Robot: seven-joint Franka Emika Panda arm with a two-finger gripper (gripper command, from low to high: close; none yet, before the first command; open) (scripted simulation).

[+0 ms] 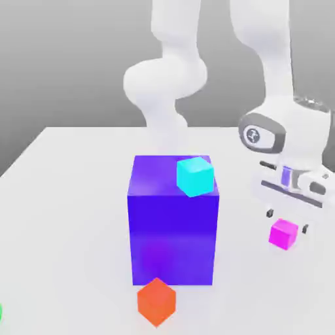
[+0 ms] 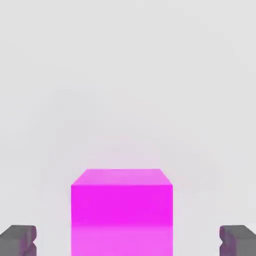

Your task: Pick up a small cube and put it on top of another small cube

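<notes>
The small bright magenta cube (image 1: 283, 233) was standing on the smooth white counter (image 1: 72, 222), in the right part of the exterior view, a little below the middle height of the frame. The white robot hand (image 1: 288, 221) was just above this cube, and its two dark fingertips (image 1: 269, 213) were spread wide, one on each side of the cube. The hand was not pinching anything. In the hand view, the magenta cube was between the two fingertips, and there was a free space between the cube and each of them, so they did not touch its sides.

The big blue-purple block (image 1: 173, 239), which had a box shape, was standing near the centre of the exterior view, well apart from the magenta cube. The small cyan cube (image 1: 195, 176) was on top of this block, at the exterior view's right side of its upper face. The small orange-red cube (image 1: 156, 301) was at the lower middle of the frame, in front of the block. At the lower left edge, a small part of a green object (image 1: 0, 312) was visible; its full shape I cannot tell.
</notes>
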